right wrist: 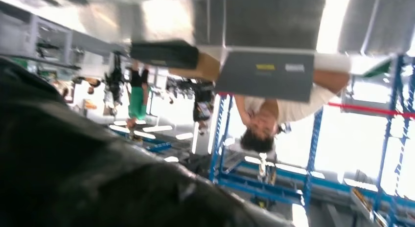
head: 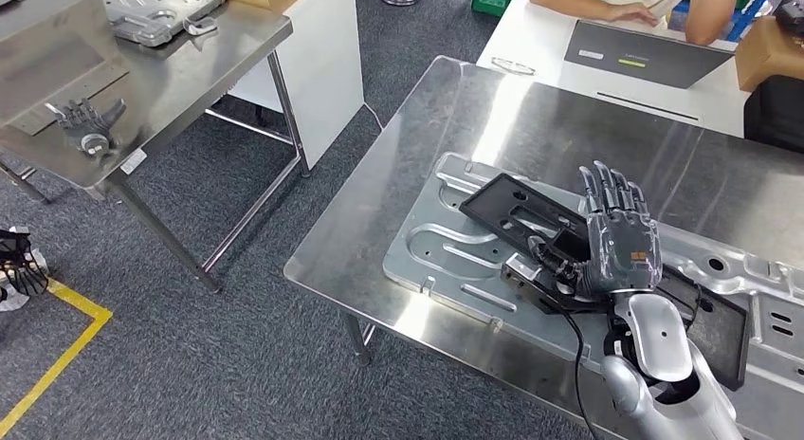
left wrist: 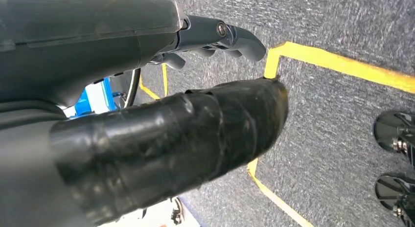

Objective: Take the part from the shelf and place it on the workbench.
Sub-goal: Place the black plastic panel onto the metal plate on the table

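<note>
A flat black part (head: pixel 517 212) with cut-outs lies on a silver stamped panel (head: pixel 446 255) on the steel workbench (head: pixel 398 165). My right hand (head: pixel 618 239) hovers over the part's middle with its fingers straight and spread, holding nothing. Its thumb side is close to the part's raised black bracket (head: pixel 540 269), and I cannot tell if they touch. The hand and forearm hide the part's middle. My left hand (left wrist: pixel 161 129) hangs over the grey carpet, fingers apart and holding nothing. In the head view it is out of sight.
A steel shelf table (head: pixel 190 80) stands at the back left with silver parts (head: pixel 156 13) and a grey hand-shaped object (head: pixel 85 125) on it. Behind the workbench a person sits at a laptop (head: pixel 645 53) on a white desk. Yellow floor tape (head: pixel 57 350) runs at the lower left.
</note>
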